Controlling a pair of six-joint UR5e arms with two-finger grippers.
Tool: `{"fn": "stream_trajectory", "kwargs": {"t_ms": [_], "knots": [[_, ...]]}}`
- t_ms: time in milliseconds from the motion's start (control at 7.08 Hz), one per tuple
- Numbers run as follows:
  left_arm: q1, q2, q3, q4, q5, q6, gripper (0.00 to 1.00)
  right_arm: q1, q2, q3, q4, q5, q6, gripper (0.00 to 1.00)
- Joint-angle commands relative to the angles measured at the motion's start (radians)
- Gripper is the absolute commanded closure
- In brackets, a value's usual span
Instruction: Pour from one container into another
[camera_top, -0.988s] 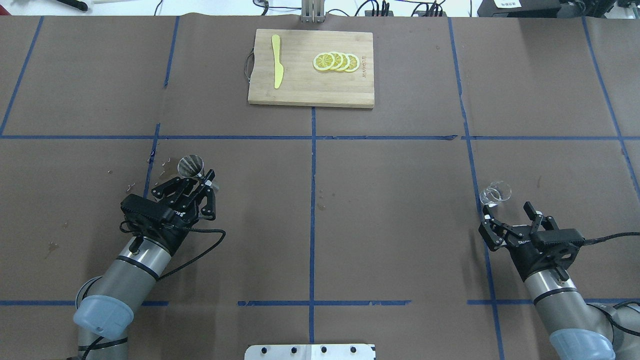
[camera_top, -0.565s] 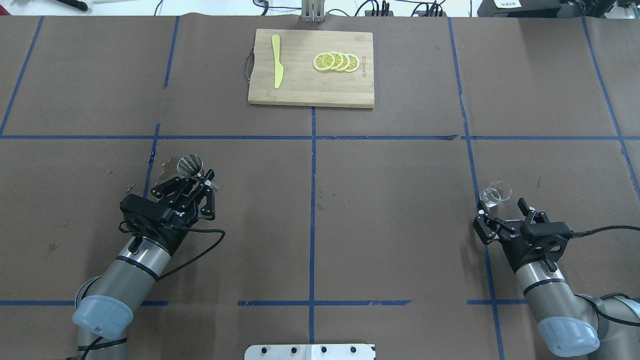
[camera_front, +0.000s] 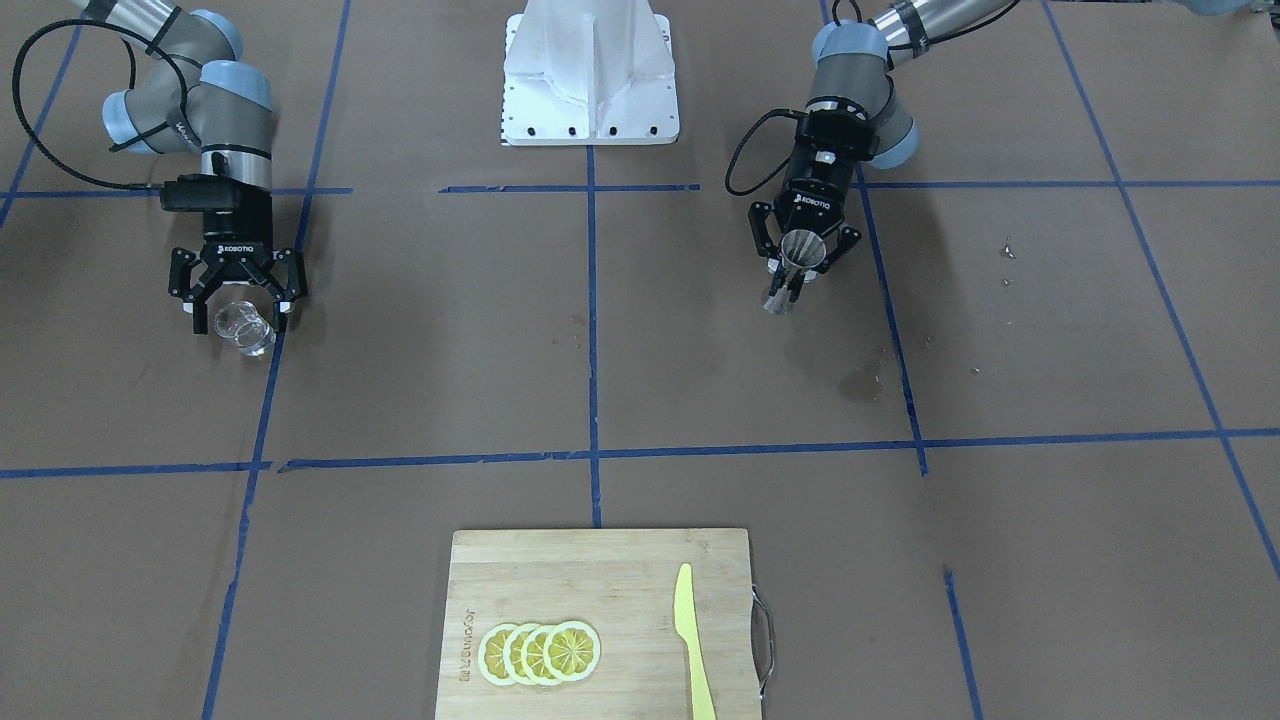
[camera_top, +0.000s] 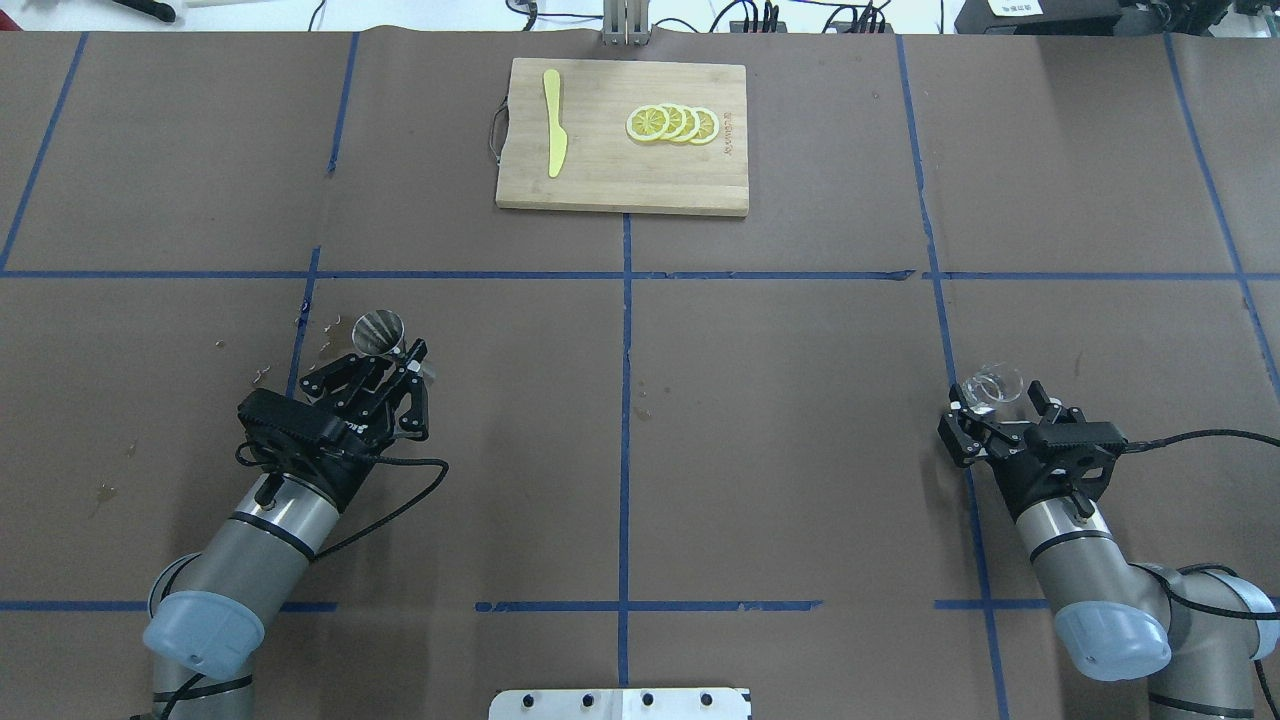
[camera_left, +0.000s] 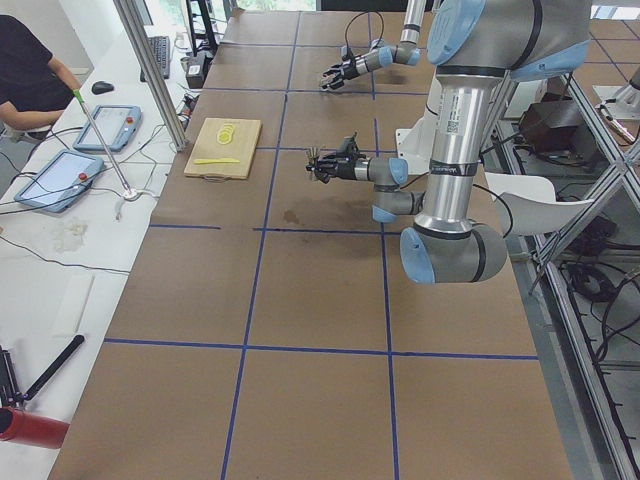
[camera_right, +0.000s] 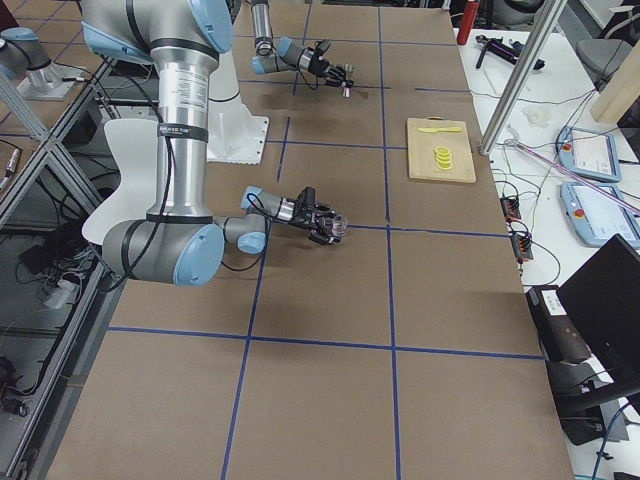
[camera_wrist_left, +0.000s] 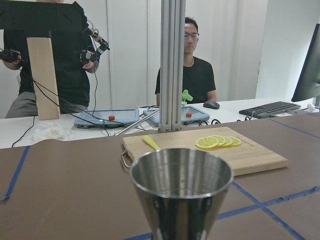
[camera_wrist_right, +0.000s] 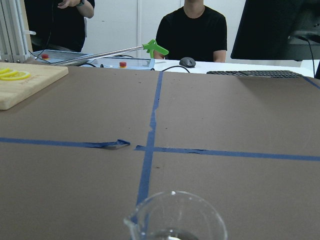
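The grey steel jigger is held slightly tilted in my left gripper, which is shut on its waist; its open cone fills the left wrist view. In the front view the jigger sits between the left gripper's fingers. The small clear glass cup stands on the table at the right, with a little liquid in it. My right gripper is open, one finger on each side of the cup, apart from it.
A wooden cutting board lies at the far middle with a yellow knife and several lemon slices. Wet stains mark the paper near the jigger. Blue tape lines grid the brown table. Operators are beyond the far edge.
My right gripper has moved forward to the glass cup and its open fingers now flank it. The left gripper and jigger have stayed where they were.
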Motion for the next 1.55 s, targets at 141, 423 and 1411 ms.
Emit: {"fn": "stream_trajectory", "kwargs": {"t_ms": [141, 423, 1411], "knots": [[0.0, 0.0, -0.001, -0.001, 0.002, 0.0, 1.0, 0.003, 0.011, -0.018, 0.001, 0.0, -0.013, 0.07], [0.0, 0.0, -0.001, -0.001, 0.002, 0.0, 1.0, 0.003, 0.012, -0.019, 0.003, 0.0, -0.011, 0.32], [0.023, -0.038, 0.0, 0.002, -0.008, 0.003, 1.0, 0.022, 0.017, -0.005, 0.282, 0.066, -0.238, 0.88]]}}
